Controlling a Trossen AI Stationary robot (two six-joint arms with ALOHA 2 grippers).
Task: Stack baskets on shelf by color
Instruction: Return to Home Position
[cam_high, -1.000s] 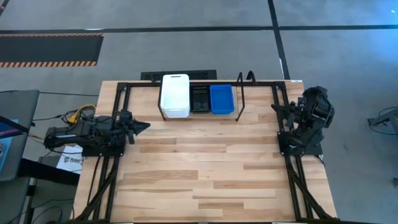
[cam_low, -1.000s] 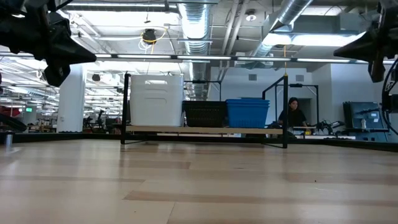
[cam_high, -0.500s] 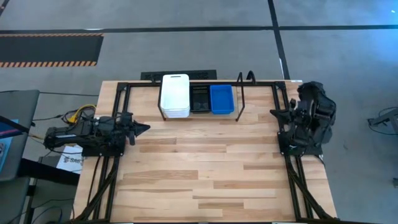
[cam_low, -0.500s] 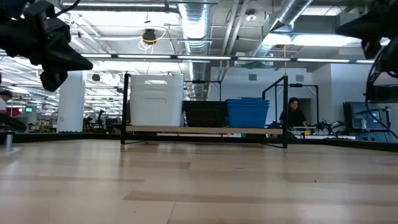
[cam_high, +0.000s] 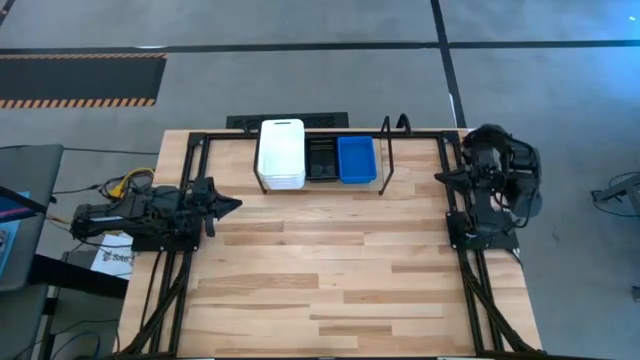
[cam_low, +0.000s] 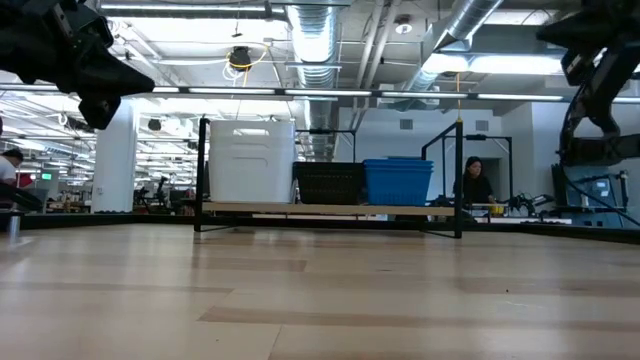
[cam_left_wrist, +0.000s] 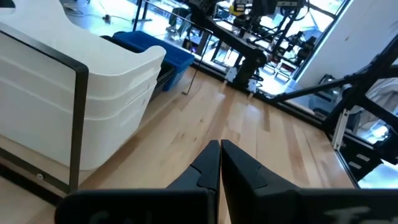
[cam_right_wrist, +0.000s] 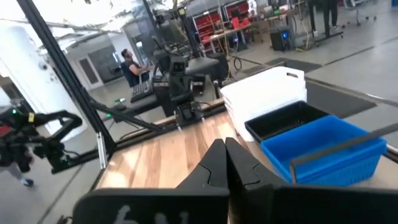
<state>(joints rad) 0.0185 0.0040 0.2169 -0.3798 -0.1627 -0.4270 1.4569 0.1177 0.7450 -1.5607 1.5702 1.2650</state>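
Observation:
The shelf stands at the table's far edge. On it three stacks of baskets rest side by side on their bottoms: white, black and blue. My left gripper hovers shut above the table's left side, pointing toward the right edge; its wrist view shows the closed fingertips with the white stack beside them. My right gripper hovers shut at the table's right side, pointing left; its fingertips are closed, with the blue stack close ahead.
Black frame rails run along both table sides under the arms. The wooden tabletop stretches from the shelf to the near edge. A person sits in the room beyond the table.
My right gripper has risen and its arm has swung toward the table's far edge, the wrist rolling as it went. My left gripper has stayed in place and rolled a little. The baskets have not moved.

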